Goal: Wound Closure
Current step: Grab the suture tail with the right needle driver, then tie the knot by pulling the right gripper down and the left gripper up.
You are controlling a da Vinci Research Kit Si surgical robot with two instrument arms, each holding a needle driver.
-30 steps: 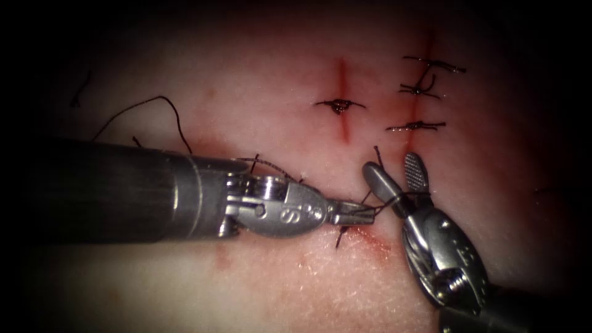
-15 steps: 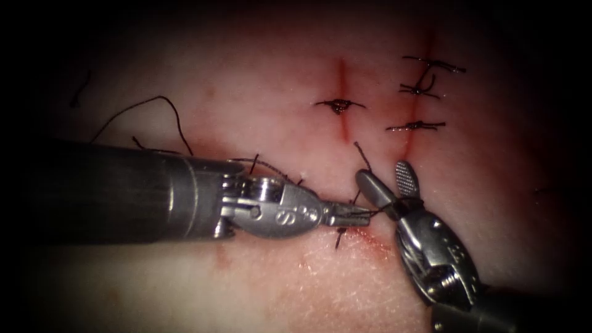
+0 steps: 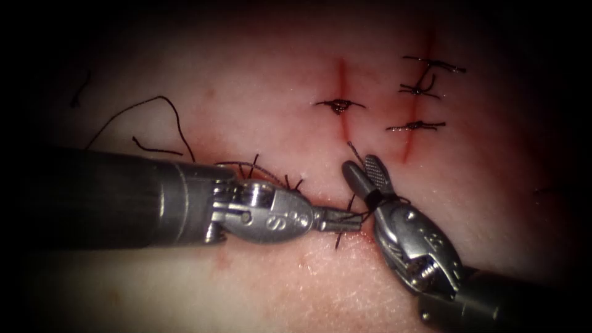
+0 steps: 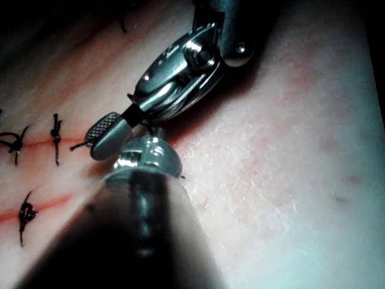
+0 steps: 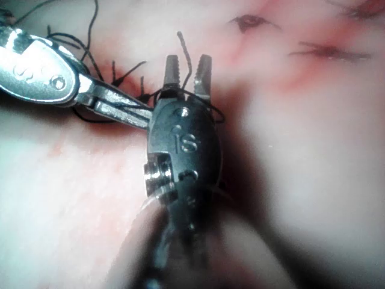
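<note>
tissue (image 3: 259,80) pale, lying across the endoscope view. three cuts in it, one running under the left tool: centre cut (image 3: 341,74) lined with red fluid and closed by one knotted stitch (image 3: 339,105); right-hand cut (image 3: 408,151) crossed by three knotted stitches (image 3: 417,126).

left tool (image 3: 351,221) in from the left, lying low over the tissue, tip below the lower end of the centre cut. jaws closed flat together, pinching thread (image 3: 356,216) at the very tip. same grip seen from the right wrist view, left tool (image 5: 141,114) meeting the right tool's side.

right tool (image 3: 361,168) up from the lower right, pointing toward the lower end of the centre cut, just beside the left tool's tip. jaws parted a little, nothing clamped between them. thread wrapped round the neck below the jaws, running across to the left tool's tip. in the right wrist view, right tool (image 5: 187,63) with a stiff thread end (image 5: 183,45) standing up in the gap, free of both jaws. seen also from the left wrist view, right tool (image 4: 105,137), jaws slightly apart.

long loose strand (image 3: 163,98) curving over the tissue above the left tool's shaft. short cut piece (image 3: 157,150) beneath it. short dark tails (image 3: 338,239) sticking out of the tissue under the left tool's tip.
</note>
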